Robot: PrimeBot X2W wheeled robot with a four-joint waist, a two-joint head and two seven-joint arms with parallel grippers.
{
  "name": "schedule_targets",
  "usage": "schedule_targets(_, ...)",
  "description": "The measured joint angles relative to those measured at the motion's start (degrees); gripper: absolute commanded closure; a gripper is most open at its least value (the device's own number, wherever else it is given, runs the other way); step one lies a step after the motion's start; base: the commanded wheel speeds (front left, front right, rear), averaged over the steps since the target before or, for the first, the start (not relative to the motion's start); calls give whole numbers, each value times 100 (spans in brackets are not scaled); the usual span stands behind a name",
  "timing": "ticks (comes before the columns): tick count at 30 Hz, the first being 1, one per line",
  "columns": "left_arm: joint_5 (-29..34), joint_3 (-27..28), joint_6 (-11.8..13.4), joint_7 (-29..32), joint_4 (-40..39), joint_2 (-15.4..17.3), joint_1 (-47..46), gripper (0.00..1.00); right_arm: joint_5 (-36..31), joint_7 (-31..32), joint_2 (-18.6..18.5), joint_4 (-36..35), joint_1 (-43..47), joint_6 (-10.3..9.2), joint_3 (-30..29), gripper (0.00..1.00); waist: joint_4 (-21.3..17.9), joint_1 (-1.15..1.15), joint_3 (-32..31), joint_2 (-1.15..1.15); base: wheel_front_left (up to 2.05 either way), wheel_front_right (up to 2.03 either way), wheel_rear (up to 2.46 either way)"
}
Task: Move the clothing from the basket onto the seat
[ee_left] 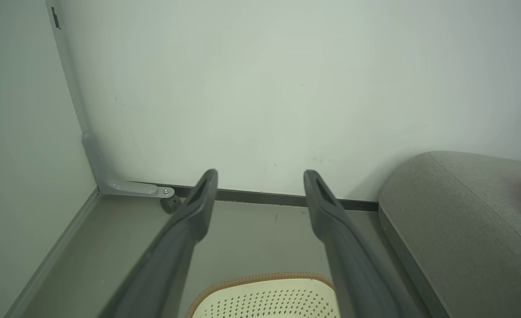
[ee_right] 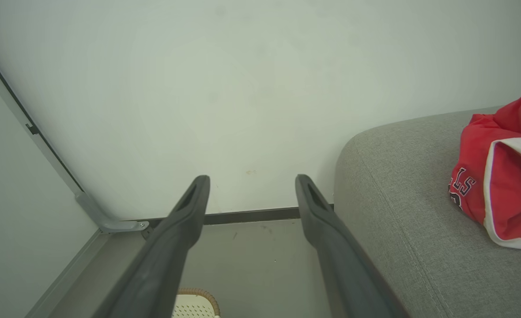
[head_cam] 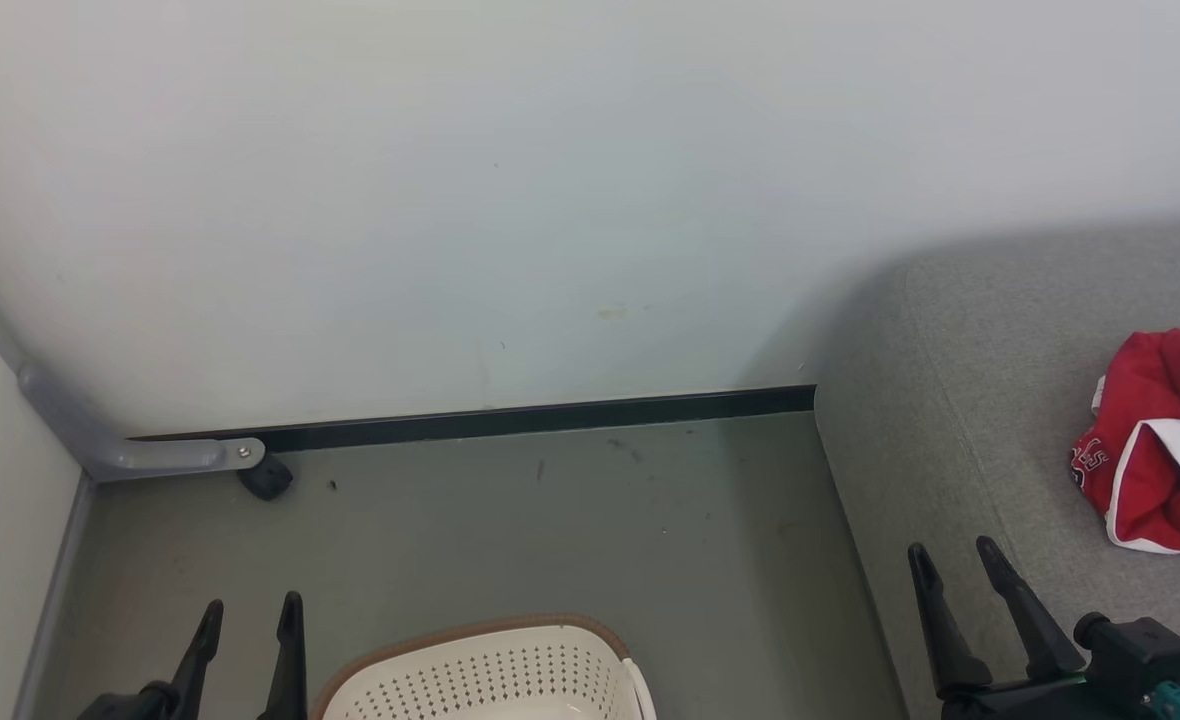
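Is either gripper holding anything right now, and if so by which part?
Nothing is held: the left gripper and right gripper are both open and empty.

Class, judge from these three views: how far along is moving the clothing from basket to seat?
Done: red clothing lies on the grey seat. In hand: nothing; the left gripper and right gripper are open and empty. Left: uncertain; the basket is mostly cut off, and its visible part shows no fabric.

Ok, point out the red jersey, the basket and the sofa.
red jersey (head_cam: 1165, 385), head view, on its upper red fold.
basket (head_cam: 495, 668), head view, on its perforated far wall.
sofa (head_cam: 960, 420), head view, on bare grey upholstery beside the jersey.
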Motion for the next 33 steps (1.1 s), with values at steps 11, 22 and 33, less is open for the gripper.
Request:
schedule_targets(11, 182, 200, -15, 0, -89, -124, 3, 0, -131, 0, 157, 13, 9, 175, -194, 0, -12, 0, 19, 0, 0, 0, 0)
schedule_targets(22, 350, 390, -189, 0, -86, -267, 99, 0, -336, -1, 304, 57, 64, 303, -358, 0, -35, 0, 9, 0, 0, 0, 0)
schedule_targets(33, 449, 537, -331, 0, -70, -412, 99, 0, -460, 0, 431, 126, 113, 445, -516, 0, -53, 0, 3, 0, 0, 0, 0)
